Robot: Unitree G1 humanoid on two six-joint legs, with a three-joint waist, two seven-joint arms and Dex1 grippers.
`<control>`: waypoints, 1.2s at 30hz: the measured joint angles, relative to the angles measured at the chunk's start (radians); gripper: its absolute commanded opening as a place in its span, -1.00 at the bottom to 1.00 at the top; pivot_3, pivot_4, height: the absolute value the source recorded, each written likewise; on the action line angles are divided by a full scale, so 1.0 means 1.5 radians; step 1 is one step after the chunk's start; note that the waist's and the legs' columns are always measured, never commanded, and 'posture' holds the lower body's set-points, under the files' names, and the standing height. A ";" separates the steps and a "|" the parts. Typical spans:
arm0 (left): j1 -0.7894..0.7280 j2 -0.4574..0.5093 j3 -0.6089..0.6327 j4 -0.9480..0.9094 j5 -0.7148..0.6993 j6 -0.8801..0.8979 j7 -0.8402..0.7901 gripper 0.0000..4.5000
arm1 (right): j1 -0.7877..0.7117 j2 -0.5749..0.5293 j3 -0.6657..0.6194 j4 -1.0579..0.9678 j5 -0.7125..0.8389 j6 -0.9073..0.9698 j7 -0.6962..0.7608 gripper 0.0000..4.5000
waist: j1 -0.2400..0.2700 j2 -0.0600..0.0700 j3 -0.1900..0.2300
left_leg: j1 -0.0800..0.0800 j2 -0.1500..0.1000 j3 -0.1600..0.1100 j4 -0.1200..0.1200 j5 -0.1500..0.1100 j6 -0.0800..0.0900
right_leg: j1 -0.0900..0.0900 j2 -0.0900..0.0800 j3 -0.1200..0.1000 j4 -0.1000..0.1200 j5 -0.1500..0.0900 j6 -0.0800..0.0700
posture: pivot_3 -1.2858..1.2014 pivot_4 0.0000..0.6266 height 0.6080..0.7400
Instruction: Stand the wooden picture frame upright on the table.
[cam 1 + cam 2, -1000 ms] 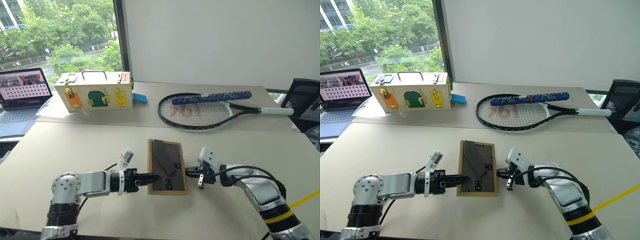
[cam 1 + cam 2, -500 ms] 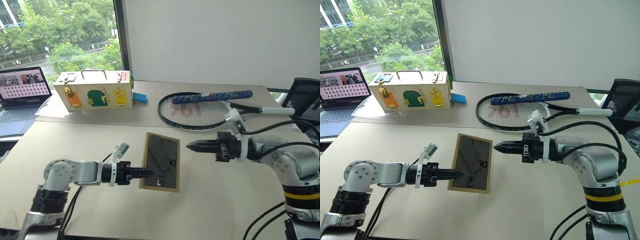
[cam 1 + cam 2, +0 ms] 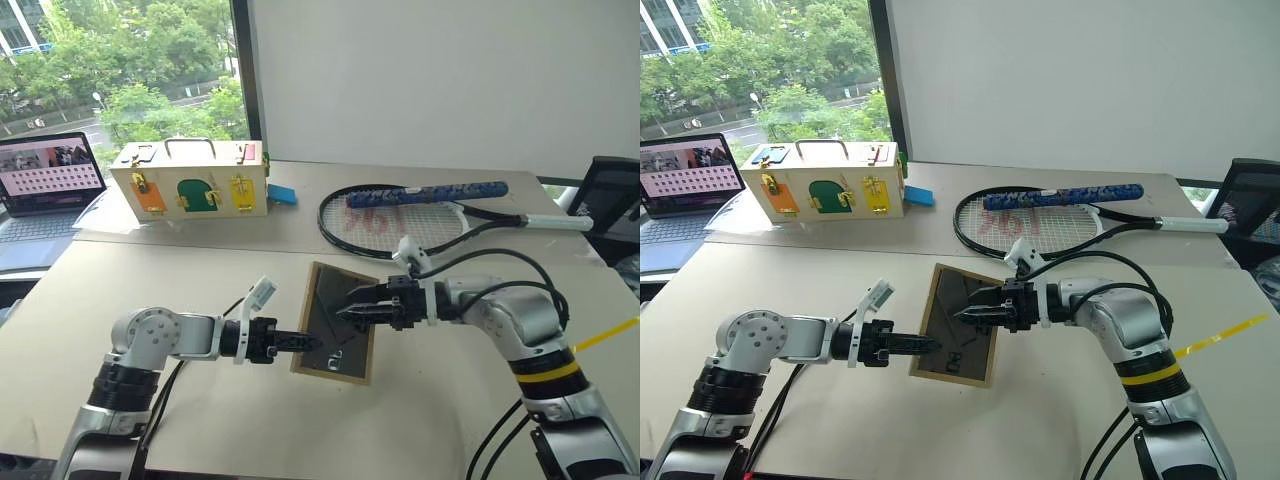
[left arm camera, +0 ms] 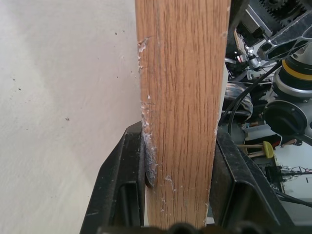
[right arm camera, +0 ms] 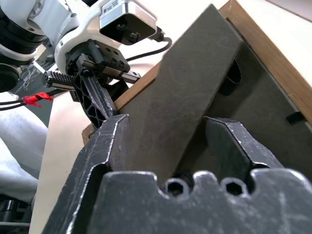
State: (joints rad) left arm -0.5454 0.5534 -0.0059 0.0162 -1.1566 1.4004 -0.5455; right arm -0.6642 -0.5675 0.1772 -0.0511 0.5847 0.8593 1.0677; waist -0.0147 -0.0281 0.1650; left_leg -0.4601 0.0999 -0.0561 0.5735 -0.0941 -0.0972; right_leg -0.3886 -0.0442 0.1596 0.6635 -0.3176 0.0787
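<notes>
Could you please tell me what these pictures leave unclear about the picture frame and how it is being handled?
- Wooden picture frame: its face is turned away in the head views.
- Black print on the back, too small to read.
- Right hand: fingers straddle the prop leg; contact unclear.

bare table [image 3: 200, 280] around tilted frame [image 3: 335, 325]
</notes>
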 measured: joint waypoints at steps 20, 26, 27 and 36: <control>-0.060 -0.077 0.037 0.134 0.049 0.052 -0.016 -0.49 | 0.062 -0.048 -0.003 -0.070 -0.024 -0.053 0.005 0.25 | -0.006 0.000 0.000 | 0.000 0.000 -0.001 0.000 0.000 0.000 | 0.000 0.000 -0.001 0.001 0.000 0.000 | 0.03 -0.52 1.00; -0.068 -0.044 0.088 0.174 0.056 0.073 -0.038 -0.49 | 0.133 -0.113 -0.065 -0.067 -0.070 -0.119 -0.020 0.25 | -0.002 0.000 0.000 | 0.000 0.000 -0.001 0.000 0.000 0.000 | 0.000 0.000 -0.001 0.000 0.000 0.000 | 0.03 -0.52 1.00; -0.068 -0.043 0.090 0.179 0.060 0.074 -0.044 -0.49 | 0.143 -0.123 -0.079 -0.068 -0.071 -0.124 -0.020 0.25 | -0.002 0.000 0.000 | 0.000 0.000 -0.001 0.000 0.000 0.000 | 0.000 0.000 -0.001 0.000 0.000 0.000 | 0.03 -0.52 1.00; -0.105 -0.038 0.083 0.243 0.080 0.102 -0.119 -0.49 | 0.160 -0.146 -0.089 0.048 -0.302 -0.565 -0.074 0.59 | -0.007 0.000 0.000 | 0.000 0.000 -0.001 0.000 0.000 0.000 | 0.000 0.000 -0.001 0.000 0.000 0.000 | 0.03 -0.52 1.00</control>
State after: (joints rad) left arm -0.7033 0.4962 0.1191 0.3807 -1.0370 1.5536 -0.7241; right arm -0.4242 -0.7860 0.0436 0.0203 0.1310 0.0122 0.9569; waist -0.0250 -0.0280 0.1652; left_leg -0.4599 0.0999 -0.0573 0.5734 -0.0936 -0.0972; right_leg -0.3885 -0.0442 0.1579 0.6640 -0.3179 0.0793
